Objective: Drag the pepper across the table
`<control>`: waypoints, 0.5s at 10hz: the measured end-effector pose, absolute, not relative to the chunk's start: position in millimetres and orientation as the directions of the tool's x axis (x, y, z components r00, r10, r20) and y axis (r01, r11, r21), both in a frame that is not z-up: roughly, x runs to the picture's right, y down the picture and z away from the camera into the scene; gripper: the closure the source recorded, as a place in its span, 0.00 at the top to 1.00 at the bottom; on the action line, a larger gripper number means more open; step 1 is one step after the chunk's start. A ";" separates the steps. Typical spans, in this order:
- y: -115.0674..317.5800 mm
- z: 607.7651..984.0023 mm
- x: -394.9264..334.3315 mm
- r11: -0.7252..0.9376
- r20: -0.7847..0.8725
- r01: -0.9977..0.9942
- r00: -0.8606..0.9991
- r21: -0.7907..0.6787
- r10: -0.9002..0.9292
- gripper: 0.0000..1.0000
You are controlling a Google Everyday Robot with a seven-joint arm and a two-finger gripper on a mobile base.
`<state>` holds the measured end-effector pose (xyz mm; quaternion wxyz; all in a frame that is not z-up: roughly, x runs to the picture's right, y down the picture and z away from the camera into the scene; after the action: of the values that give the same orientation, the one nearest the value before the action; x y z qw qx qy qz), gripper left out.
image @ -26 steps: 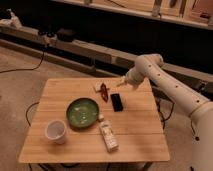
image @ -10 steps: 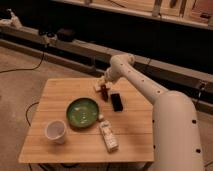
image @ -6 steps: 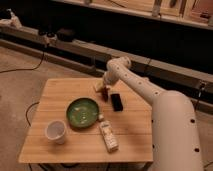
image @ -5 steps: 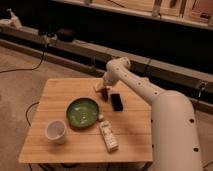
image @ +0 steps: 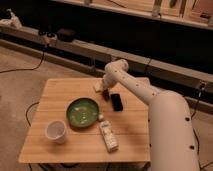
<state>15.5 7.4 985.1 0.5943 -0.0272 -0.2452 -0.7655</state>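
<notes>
A small, slender dark-red pepper (image: 106, 93) is seen lying toward the far edge of the square, light-wood plank desk (image: 60, 95), partly hidden by the hand (image: 103, 87) positioned directly over it.

From my seat, the robot's white hand (image: 101, 86) sits low at the far edge of the square light-wood plank counter (image: 60, 100), and it hides most of the small dark-red chili pepper (image: 106, 93). I only make out a dark sliver near the flat black rectangular phone (image: 116, 102). I cannot tell whether hand and pepper touch. The bulky white arm (image: 170, 125) is cut off by the picture's bottom edge
</notes>
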 end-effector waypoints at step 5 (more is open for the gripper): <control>6.6 970.7 13.1 -0.166 0.338 0.916 -0.296 0.365 -0.894 0.36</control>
<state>13.1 6.6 970.7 0.5930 -0.0222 -0.2561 -0.7631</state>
